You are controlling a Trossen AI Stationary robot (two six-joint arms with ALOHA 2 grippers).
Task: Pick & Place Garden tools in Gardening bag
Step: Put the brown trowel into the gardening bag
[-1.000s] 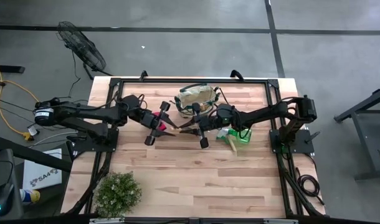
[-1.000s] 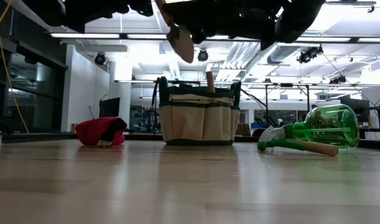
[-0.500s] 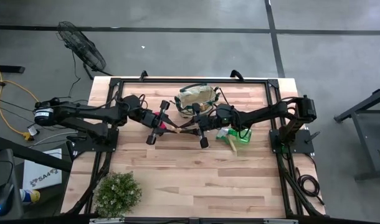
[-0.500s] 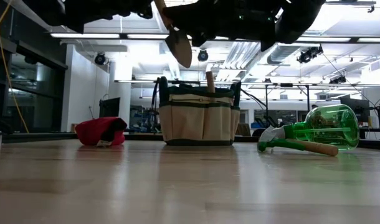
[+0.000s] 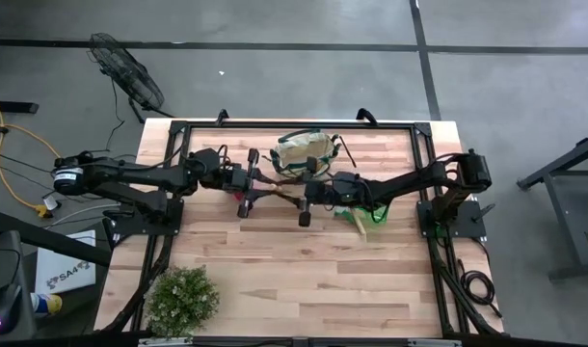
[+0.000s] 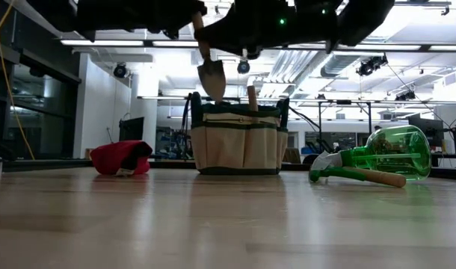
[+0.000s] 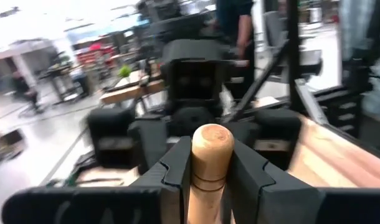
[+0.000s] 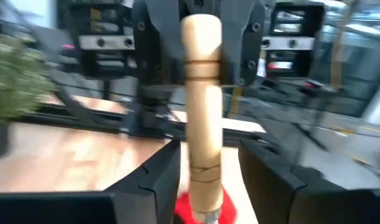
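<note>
My left gripper [image 7: 209, 177] clamps a trowel [image 6: 211, 75] by its wooden handle, above the table in front of the gardening bag [image 6: 239, 140]. My right gripper [image 8: 205, 180] faces it, fingers spread either side of the handle. Sprayer [image 6: 377, 155] lies right of bag.

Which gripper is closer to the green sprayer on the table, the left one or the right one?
Right. The right gripper hangs just left of the green sprayer; the left gripper is farther off, beyond it, holding the trowel.

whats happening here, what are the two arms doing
Both arms meet above the table near the bag, with a wooden-handled trowel between them. The left gripper is clamped on its handle; the right gripper has its fingers open around it. The sprayer and a red cloth item lie on the table.
</note>
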